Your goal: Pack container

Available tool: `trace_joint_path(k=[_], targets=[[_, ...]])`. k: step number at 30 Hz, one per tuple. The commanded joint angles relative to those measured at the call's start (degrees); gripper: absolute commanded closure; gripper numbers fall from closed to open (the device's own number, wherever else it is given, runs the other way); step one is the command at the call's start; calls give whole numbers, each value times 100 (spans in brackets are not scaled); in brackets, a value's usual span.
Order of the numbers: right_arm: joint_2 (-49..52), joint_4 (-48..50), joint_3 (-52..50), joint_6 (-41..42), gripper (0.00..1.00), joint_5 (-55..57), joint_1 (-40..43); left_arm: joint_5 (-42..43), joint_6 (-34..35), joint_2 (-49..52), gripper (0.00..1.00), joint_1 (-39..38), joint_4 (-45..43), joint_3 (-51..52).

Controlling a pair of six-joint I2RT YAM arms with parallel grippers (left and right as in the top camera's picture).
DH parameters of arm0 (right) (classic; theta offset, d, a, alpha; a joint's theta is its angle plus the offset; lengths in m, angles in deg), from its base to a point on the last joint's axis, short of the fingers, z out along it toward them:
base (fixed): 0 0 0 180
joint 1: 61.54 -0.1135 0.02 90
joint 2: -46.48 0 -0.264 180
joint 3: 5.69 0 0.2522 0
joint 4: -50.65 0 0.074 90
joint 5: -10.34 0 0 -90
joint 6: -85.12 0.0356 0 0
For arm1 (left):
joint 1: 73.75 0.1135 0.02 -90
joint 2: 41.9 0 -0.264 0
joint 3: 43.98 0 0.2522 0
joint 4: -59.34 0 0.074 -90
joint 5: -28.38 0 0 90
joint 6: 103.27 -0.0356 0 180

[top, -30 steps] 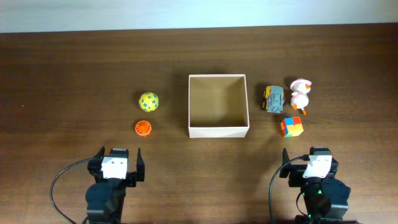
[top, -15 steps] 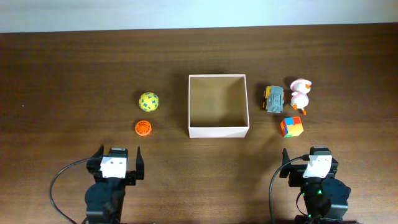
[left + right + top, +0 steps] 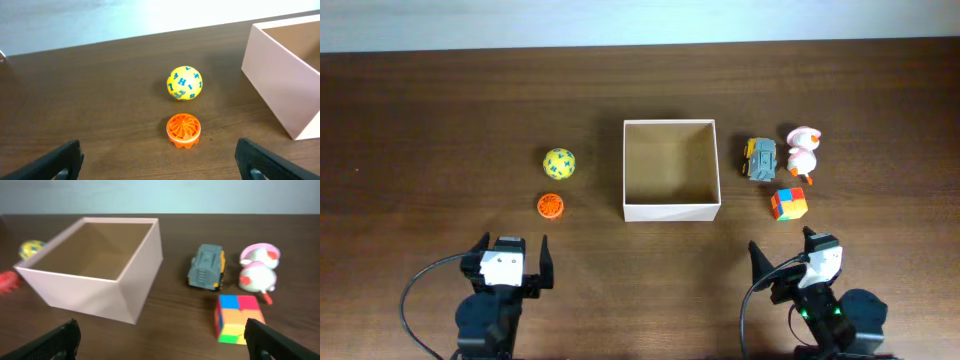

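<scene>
The dark wooden table (image 3: 440, 100) carries everything. The container (image 3: 672, 211) sits at its middle, open side up and with nothing inside, so packing has not begun.

Nearer the robot than the container, the left gripper (image 3: 513, 245) and the right gripper (image 3: 781, 245) hang on their own sides. Each has its jaws spread wide with nothing between them.

To the container's right stand 3 toys: a pink-and-white duck (image 3: 802, 153) farthest out, a grey truck (image 3: 760, 159) just beside the container wall, and a multicoloured cube (image 3: 788, 203) nearer the robot. To the container's left are 2: a yellow ball (image 3: 559, 162) and a small orange ribbed disc (image 3: 551, 205).

Likely trouble:
- The truck and duck stand close together, so a finger lowered between them could knock 1 over.
- The ball would probably roll away from the container at an off-centre touch.
- The thin-walled container looks light, and a toy dragged against its rim could shove or tip it.
- The low disc may slip from a shallow pinch.
</scene>
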Motion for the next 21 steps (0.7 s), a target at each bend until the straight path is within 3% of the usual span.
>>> trace_joint_path(k=[1,8,14,16,21], targets=[[297,-22,584,553,1,-68,37,83,251,431,1,-20,28,-662],[2564,-992,2581,535,1,378,37,-55,271,2544,1,129,756,-2553],[5283,-2490,5134,503,1,638,37,341,356,4994,1,461,1961,-4693],[6238,-3034,6094,507,1,601,37,761,356,5840,1,664,2295,-5410],[7683,-3292,7077,505,3,422,37,2041,358,7204,1,1222,2455,-6398]])
